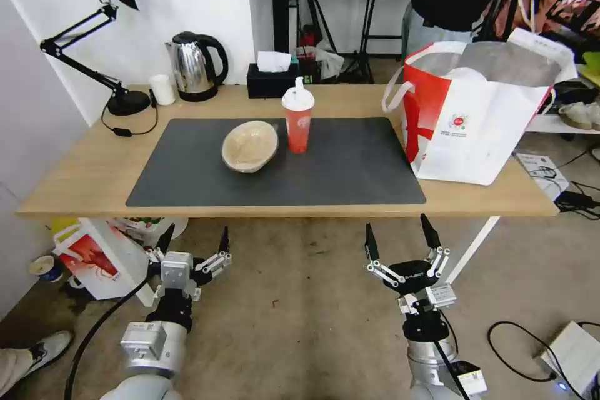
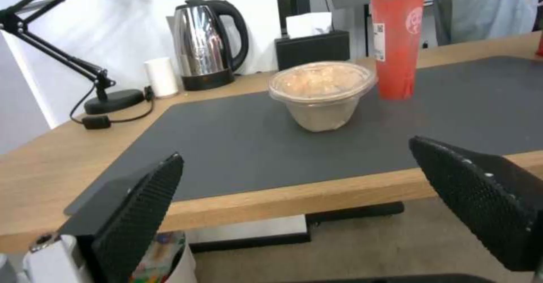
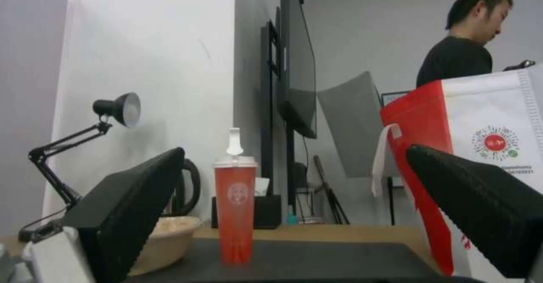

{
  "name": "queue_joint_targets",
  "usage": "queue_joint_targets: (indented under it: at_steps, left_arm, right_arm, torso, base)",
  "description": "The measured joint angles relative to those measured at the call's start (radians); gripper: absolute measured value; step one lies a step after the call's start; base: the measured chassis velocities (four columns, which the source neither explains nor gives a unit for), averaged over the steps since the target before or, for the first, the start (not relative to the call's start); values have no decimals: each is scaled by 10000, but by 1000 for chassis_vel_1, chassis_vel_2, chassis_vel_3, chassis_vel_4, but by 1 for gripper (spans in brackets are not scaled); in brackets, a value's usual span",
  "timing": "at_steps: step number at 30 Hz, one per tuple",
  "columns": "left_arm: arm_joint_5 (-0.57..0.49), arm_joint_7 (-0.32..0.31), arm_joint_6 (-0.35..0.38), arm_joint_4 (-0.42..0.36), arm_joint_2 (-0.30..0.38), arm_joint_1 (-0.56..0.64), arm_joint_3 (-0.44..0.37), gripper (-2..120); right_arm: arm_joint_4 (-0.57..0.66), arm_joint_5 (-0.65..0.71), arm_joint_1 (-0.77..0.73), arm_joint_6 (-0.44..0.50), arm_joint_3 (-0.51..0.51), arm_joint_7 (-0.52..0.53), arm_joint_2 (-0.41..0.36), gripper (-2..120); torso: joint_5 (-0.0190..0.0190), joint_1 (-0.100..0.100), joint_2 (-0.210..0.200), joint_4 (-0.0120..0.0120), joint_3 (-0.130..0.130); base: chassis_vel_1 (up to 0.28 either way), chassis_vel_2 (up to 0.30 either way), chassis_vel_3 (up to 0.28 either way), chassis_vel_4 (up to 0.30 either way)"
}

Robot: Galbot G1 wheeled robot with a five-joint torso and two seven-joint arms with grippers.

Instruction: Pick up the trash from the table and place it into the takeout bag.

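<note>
Both arms are held in front of the counter (image 1: pixel 81 181), above the height of its top and over the bare floor. The left claw (image 1: pixel 194 242) sits toward the left end, its two black fingers spread wide with nothing between them. The right claw (image 1: pixel 400 239) sits further right, in front of the near edge of the dark grey mat (image 1: pixel 350 169), and it too is released, fingers splayed and empty.

On the mat, the beige pulp bowl (image 1: pixel 250 146) rests left of centre, upright, with a clear lid over it as seen from the left wrist. Just to its right, close but not touching, the red drink cup (image 1: pixel 298 120) stands upright with its white domed lid and spout on top. The takeout bag (image 1: pixel 475 131) stands at the right end of the counter, partly overlapping the mat's right edge, mouth open to show the silver lining; a white rounded shape lies inside it, though what it is I cannot tell.

Along the far edge stand a black desk lamp (image 1: pixel 100 44), a small white cup (image 1: pixel 163 89), a steel kettle (image 1: pixel 195 66) and a black tissue box (image 1: pixel 272 78).
</note>
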Motion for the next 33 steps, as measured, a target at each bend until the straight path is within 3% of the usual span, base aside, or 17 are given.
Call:
queue_joint_targets:
  at_steps: [16, 21, 25, 33]
  left_arm:
    - [0, 0, 0, 0, 0, 0, 0, 100]
    - [0, 0, 0, 0, 0, 0, 0, 100]
    - [0, 0, 0, 0, 0, 0, 0, 100]
    - [0, 0, 0, 0, 5, 0, 0, 100]
  right_arm:
    - [-67, 21, -62, 97, 120, 7, 54, 100]
    - [495, 72, -157, 33, 107, 11, 26, 100]
    - [1372, 263, -49, -481, -42, -18, -290, 100]
    - [2992, 1406, 1037, -2409, -356, 77, -1613, 100]
  torso:
    - [0, 0, 0, 0, 0]
    - [1, 0, 0, 0, 0]
    - [0, -1, 0, -1, 0]
    - [4, 0, 0, -3, 1]
  base:
    - [0, 0, 0, 0]
    - [0, 0, 0, 0]
    - [0, 0, 0, 0]
    - [0, 0, 0, 0]
